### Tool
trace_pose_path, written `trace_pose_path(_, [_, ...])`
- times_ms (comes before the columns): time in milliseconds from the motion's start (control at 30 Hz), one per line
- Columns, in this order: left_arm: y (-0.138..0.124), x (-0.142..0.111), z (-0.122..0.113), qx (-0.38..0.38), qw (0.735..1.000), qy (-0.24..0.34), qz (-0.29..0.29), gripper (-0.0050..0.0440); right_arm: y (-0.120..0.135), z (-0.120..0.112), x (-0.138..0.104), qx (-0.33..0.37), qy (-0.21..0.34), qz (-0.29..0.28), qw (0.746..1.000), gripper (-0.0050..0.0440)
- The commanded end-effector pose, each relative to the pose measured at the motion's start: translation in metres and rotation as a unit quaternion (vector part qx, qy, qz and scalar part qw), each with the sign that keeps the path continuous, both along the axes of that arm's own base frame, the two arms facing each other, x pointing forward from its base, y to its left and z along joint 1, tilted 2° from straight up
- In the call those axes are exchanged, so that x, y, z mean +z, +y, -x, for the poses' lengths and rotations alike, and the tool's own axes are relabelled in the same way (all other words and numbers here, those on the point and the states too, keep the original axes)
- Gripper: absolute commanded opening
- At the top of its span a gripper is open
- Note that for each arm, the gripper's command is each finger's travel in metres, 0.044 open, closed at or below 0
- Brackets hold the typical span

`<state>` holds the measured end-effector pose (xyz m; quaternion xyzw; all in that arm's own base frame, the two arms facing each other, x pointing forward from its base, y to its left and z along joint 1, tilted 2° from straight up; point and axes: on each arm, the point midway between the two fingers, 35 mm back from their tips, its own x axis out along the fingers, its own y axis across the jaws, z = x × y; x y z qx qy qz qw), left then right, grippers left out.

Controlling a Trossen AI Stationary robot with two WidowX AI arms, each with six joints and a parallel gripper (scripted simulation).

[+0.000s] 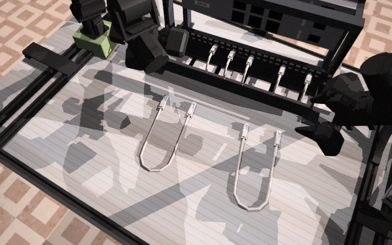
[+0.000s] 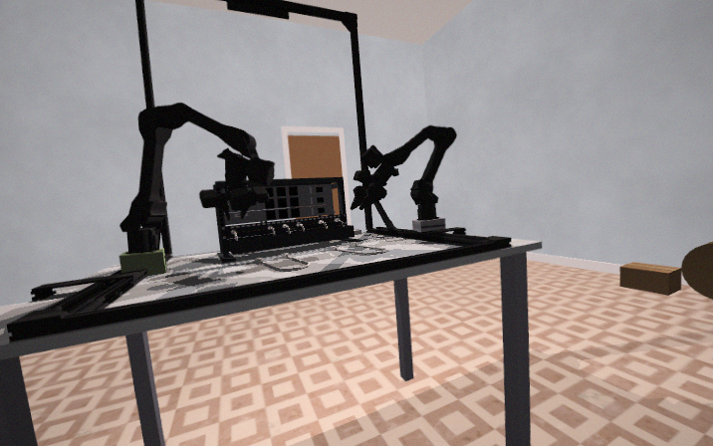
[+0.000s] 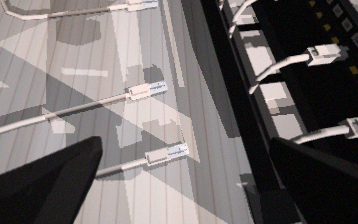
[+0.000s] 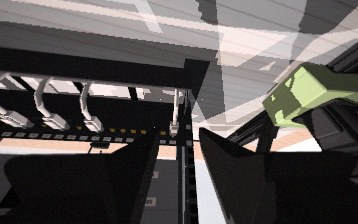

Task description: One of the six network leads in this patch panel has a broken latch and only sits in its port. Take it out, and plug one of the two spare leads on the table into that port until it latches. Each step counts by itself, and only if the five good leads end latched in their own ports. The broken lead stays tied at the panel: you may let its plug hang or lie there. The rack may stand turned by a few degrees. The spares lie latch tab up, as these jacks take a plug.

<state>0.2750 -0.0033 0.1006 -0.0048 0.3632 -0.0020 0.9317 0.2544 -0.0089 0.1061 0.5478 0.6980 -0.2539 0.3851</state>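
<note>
The patch panel (image 1: 260, 64) shows five white leads plugged in, from one (image 1: 213, 48) to another (image 1: 307, 78). The sixth lead (image 4: 174, 125) is hidden behind my right arm (image 1: 141, 43) in the top view. In the right wrist view it stands beside the rack's end post with its plug at the port row. My right gripper (image 4: 179, 131) is back from that lead, with its fingers partly apart and nothing between them. My left gripper (image 1: 303, 114) is wide open and empty in the air by the panel's other end. Two spare leads (image 1: 157, 138) (image 1: 255, 173) lie on the table, and the left wrist view shows their plugs (image 3: 147, 90) (image 3: 167, 151).
A black tie bar (image 1: 231, 86) runs in front of the panel and holds the leads' cables. A dark rack unit (image 1: 273, 19) sits above the panel. My right arm's green base (image 1: 92, 40) and black rails (image 1: 49, 57) stand at that end of the table.
</note>
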Motion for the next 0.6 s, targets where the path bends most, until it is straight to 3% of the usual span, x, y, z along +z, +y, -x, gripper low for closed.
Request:
trace_pose_path(0, [0.000, 0.000, 0.000, 0.000, 1.000, 0.000, 0.000, 0.0440, -0.005, -0.001, -0.001, 0.004, 0.003, 0.000, 1.000, 0.0176])
trace_pose_path(233, [0.000, 0.000, 0.000, 0.000, 1.000, 0.000, 0.000, 0.0440, -0.005, -0.001, -0.001, 0.004, 0.003, 0.000, 1.000, 0.0176])
trace_pose_path(267, [0.000, 0.000, 0.000, 0.000, 1.000, 0.000, 0.000, 0.0440, -0.032, -0.006, -0.001, 0.003, 0.000, -0.001, 1.000, 0.0176])
trace_pose_path(567, [0.000, 0.000, 0.000, 0.000, 1.000, 0.000, 0.000, 0.0440, -0.032, -0.006, -0.001, 0.003, 0.000, -0.001, 1.000, 0.0176])
